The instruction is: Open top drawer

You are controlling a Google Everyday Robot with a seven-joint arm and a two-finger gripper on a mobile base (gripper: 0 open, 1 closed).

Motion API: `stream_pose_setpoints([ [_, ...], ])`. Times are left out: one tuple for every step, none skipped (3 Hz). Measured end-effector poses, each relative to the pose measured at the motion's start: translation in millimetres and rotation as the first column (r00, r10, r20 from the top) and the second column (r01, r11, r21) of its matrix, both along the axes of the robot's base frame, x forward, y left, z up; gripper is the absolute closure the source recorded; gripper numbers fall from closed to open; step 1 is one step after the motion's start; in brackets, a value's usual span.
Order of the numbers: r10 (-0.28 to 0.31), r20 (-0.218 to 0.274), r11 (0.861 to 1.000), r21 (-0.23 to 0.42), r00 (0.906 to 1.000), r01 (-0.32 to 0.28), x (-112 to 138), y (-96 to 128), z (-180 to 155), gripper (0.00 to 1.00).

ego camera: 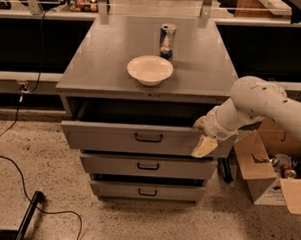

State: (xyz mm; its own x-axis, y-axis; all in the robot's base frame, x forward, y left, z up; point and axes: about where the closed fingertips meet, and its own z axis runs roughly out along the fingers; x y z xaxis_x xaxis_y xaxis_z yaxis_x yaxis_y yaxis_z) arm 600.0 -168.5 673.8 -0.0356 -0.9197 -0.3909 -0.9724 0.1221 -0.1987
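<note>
One arm [283, 110] in view, white, entering from the right edge. The outer link runs left and slightly upward to a large rounded joint [249, 94]. From there a shorter link angles down and left to the wrist [219, 125]. The gripper [202, 138] sits at the wrist end, right of centre in the view and lower than the rounded joint. It is cream-coloured and points down-left.

Three drawers [178, 168], one bowl [149, 69], one can [167, 40], one hand [202, 136] at top drawer [109, 136]
</note>
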Motion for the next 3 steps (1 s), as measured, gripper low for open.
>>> stream_pose_setpoints([
  [0.000,0.000,1.000,0.000,1.0000,0.000,0.0,0.0,0.6,0.16],
  [0.002,-0.003,1.000,0.000,1.0000,-0.002,-0.4,1.1,-0.9,0.00],
  [0.002,-0.003,1.000,0.000,1.0000,-0.002,-0.4,1.1,-1.1,0.00],
])
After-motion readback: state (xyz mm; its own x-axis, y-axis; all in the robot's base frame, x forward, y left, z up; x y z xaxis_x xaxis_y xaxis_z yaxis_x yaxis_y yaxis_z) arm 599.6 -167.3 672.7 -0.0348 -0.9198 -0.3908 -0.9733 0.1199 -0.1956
